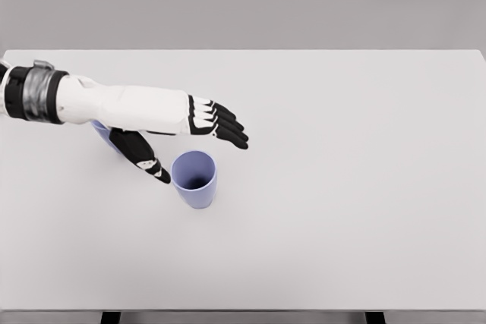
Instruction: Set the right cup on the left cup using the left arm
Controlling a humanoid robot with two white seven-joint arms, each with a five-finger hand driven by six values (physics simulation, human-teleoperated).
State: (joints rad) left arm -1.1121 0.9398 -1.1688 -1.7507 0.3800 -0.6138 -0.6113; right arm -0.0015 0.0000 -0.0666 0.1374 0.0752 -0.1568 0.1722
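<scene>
Head view shows the left hand (pixel 178 130) reaching in from the left edge, its fingers (pixel 228 127) stretched out wide and its thumb (pixel 144 155) angled down, holding nothing; the right cup (pixel 194 178), a lilac tumbler, stands upright on the table (pixel 364 187) just below the fingers and just beside the thumb tip, whether touching I cannot tell; the left cup (pixel 102 131) is mostly hidden under the forearm, only a sliver of the same colour showing; so, as I judge it, nothing is done yet: the grasp, the lift and the setting of one cup on the other all remain; the right arm is not in sight. The table is plain white and matte; behind it runs a bare grey wall.
</scene>
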